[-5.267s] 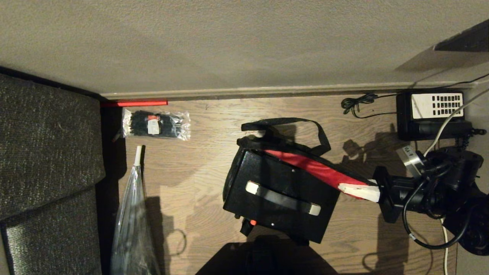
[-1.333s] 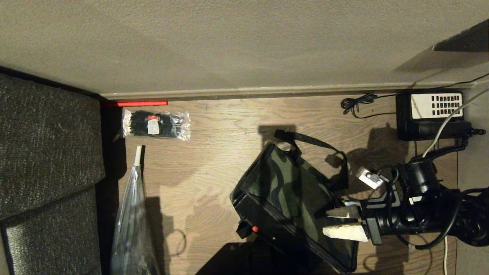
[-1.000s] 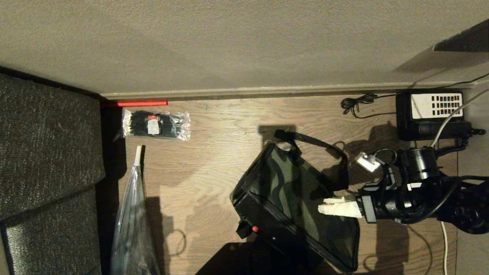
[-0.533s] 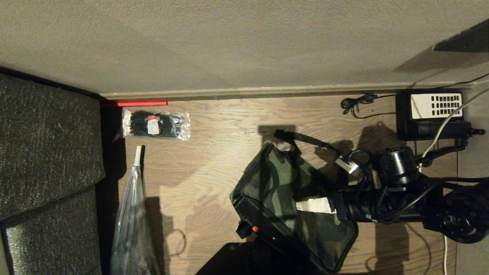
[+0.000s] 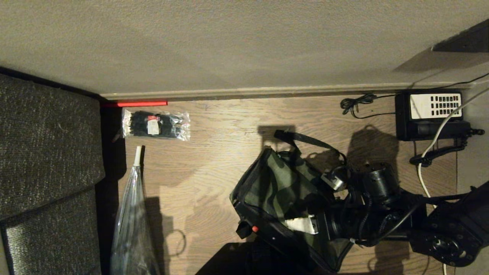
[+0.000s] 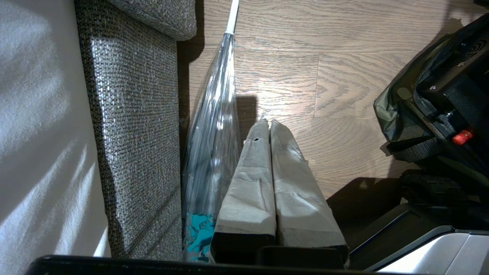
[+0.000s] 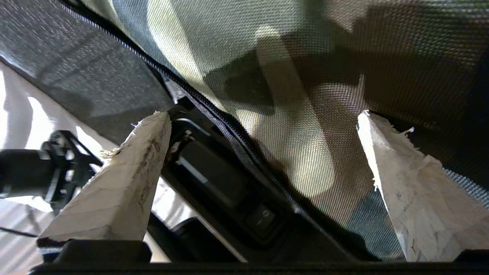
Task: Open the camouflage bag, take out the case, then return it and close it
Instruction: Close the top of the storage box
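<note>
Camouflage bag [image 5: 282,191] lies on the wood floor [image 5: 214,152], lid now down where red lining showed seconds ago. Right end effector [image 7: 263,152] has advanced over the lid, jaws spread wide, gripping nothing. Zip closure apparently remains.

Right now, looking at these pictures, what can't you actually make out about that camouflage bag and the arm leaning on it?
- Head view: the camouflage bag lid is down, so whether the case is inside is hidden.
- Head view: the right gripper shows one pale finger; the arm hides the other.
- Right wrist view: too close to tell whether the zipper is shut.
</note>
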{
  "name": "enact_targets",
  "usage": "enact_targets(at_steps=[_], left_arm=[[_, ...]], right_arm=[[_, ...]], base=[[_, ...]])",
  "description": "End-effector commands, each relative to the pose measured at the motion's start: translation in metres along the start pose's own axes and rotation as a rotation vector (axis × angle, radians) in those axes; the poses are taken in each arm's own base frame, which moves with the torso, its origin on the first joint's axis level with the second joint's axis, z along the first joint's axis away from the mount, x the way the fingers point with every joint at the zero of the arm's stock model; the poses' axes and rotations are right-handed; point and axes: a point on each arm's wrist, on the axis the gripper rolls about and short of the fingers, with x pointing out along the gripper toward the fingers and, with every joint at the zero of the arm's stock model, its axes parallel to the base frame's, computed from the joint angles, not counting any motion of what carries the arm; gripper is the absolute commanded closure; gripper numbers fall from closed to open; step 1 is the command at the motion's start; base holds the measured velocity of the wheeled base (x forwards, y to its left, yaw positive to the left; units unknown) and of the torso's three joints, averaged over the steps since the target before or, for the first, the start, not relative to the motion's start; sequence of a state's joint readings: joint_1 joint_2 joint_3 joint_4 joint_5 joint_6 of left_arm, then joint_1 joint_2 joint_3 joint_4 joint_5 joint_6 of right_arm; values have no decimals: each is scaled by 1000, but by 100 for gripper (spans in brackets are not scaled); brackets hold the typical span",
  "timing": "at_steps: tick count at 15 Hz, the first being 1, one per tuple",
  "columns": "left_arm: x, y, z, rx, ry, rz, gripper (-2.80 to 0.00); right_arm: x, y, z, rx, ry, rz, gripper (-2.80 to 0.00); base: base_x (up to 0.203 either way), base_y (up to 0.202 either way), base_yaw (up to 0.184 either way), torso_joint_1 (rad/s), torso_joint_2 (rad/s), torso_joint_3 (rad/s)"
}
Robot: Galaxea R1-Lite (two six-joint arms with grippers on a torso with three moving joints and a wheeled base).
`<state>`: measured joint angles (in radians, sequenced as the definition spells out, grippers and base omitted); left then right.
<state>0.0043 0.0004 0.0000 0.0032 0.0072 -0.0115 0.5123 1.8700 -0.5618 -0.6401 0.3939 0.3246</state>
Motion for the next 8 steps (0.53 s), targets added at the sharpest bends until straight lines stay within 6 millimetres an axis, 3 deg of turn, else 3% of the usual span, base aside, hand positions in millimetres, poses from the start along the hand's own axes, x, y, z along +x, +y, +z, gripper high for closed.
enact_targets(at_steps=[1,4,8], left_arm=[[0,0,-1,-1,1,2,0],[0,0,-1,-1,1,1,0],[0,0,-1,-1,0,1,0]], right_arm=[[15,-5,-7,-58,-54,-20,-280],[30,-12,-12,-124,-102,-115,-280],[18,-4,0,-148,-159,-95,-280]], base=[[0,0,0,0,0,0],[0,0,0,0,0,0],[0,0,0,0,0,0]])
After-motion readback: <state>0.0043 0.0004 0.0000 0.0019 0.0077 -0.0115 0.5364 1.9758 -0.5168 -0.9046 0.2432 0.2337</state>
